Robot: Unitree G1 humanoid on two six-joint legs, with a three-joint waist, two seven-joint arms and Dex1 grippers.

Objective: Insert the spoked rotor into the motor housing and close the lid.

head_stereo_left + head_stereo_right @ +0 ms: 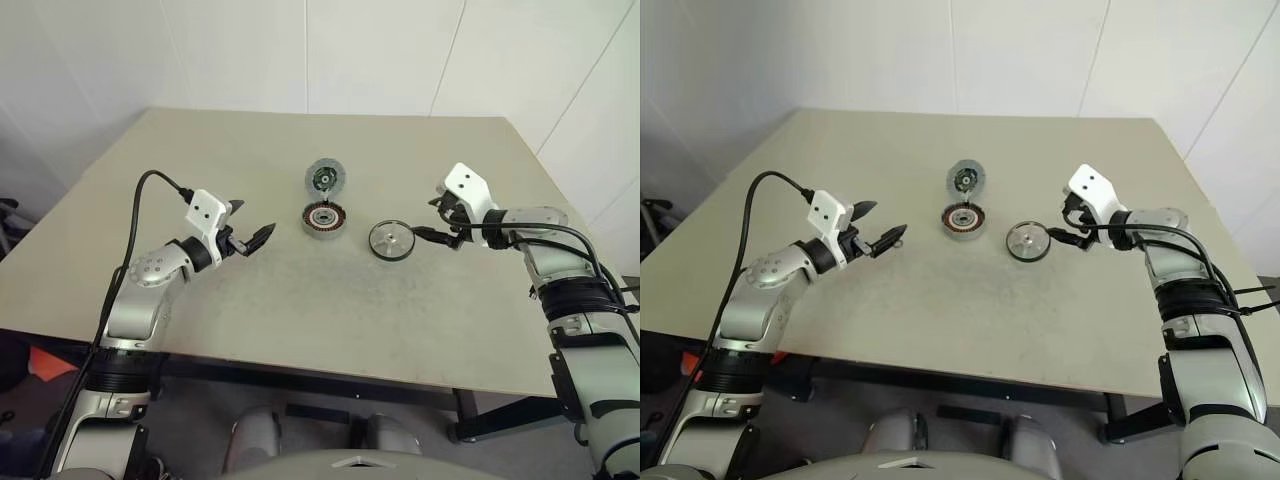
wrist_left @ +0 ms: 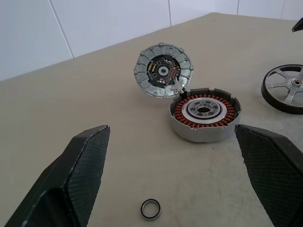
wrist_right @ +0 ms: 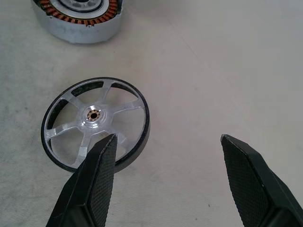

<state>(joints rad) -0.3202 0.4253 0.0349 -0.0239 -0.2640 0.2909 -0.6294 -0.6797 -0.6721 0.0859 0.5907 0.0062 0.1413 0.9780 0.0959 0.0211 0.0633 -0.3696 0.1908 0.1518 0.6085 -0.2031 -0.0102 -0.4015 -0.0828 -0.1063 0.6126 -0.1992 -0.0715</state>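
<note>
The motor housing (image 1: 324,219), a short metal ring with copper windings, sits mid-table. Its lid (image 1: 326,177), a grey disc with a segmented rim and dark circuit centre, stands tilted open against the housing's far side. The spoked rotor (image 1: 391,241), a silver six-spoke wheel with a black rim, lies flat to the right of the housing. My right gripper (image 1: 428,212) is open just right of the rotor; in the right wrist view one fingertip (image 3: 102,156) overlaps the rotor (image 3: 92,115) rim. My left gripper (image 1: 257,216) is open and empty, left of the housing (image 2: 204,113).
A small black ring (image 2: 150,208) lies on the beige table (image 1: 300,320) between my left gripper and the housing. White walls stand behind the table's far edge. The table's right edge runs close beside my right arm.
</note>
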